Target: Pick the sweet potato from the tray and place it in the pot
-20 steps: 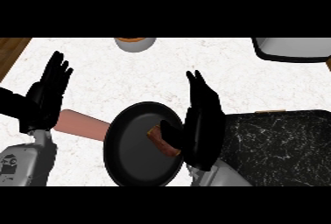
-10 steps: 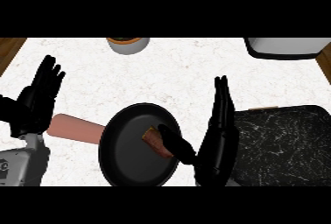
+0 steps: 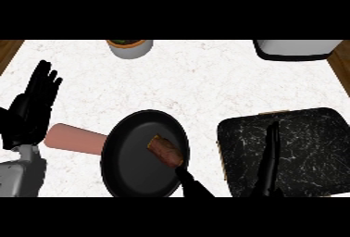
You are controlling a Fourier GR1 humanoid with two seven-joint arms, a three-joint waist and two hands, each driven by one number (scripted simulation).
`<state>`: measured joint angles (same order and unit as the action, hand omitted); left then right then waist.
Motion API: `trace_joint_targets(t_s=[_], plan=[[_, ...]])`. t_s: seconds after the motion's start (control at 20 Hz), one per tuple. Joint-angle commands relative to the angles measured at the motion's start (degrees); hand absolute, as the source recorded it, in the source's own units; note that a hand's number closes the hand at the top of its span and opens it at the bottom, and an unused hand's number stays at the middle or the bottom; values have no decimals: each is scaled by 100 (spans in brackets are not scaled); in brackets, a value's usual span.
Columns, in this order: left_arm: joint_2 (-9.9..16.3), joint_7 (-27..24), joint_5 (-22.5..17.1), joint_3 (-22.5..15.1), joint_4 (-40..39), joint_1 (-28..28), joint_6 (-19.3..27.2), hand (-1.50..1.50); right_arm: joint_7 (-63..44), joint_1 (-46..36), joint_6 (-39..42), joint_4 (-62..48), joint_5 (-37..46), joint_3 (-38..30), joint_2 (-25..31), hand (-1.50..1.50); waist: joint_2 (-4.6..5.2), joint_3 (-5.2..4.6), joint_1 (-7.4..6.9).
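A brown sweet potato (image 3: 166, 150) lies inside the black pot (image 3: 133, 162), right of its middle. The pot's pink handle (image 3: 74, 139) points left. At the right lies the black marbled tray (image 3: 301, 139) with nothing on it. My right hand (image 3: 268, 166) comes up from the lower edge over the tray, open, with straight fingers. Its thumb (image 3: 189, 179) reaches left to the pot's rim, just below the sweet potato. My left hand (image 3: 28, 113) rests open at the left edge, fingers up, left of the handle.
A grey cup with greenery (image 3: 129, 47) stands at the back of the white counter. A white appliance with a dark rim (image 3: 296, 49) sits at the back right. Wooden floor shows past the counter's left and right edges.
My right hand has slid right and down, away from the pot and over the tray. The sweet potato stays in the pot. The left hand has barely moved.
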<state>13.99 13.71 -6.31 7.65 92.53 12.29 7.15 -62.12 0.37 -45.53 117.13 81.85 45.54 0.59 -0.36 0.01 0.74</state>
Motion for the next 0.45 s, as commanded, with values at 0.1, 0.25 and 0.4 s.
trace_joint_targets(t_s=[0.1, 0.25, 0.4], plan=[[-134, -8, 78, -87, 86, -127, 59, 0, -231, 1197, 181, 1212, 279, 728, -37, -150, -3, -1, 33], [-122, -281, 121, 10, -140, -40, 66, 0, -105, 1285, -167, 825, -27, 786, 200, -150, 19, 0, 23], [-146, -119, 15, -58, 150, -137, -28, 0, -39, 1399, -169, 827, 177, 792, 61, -150, 9, 0, -3]])
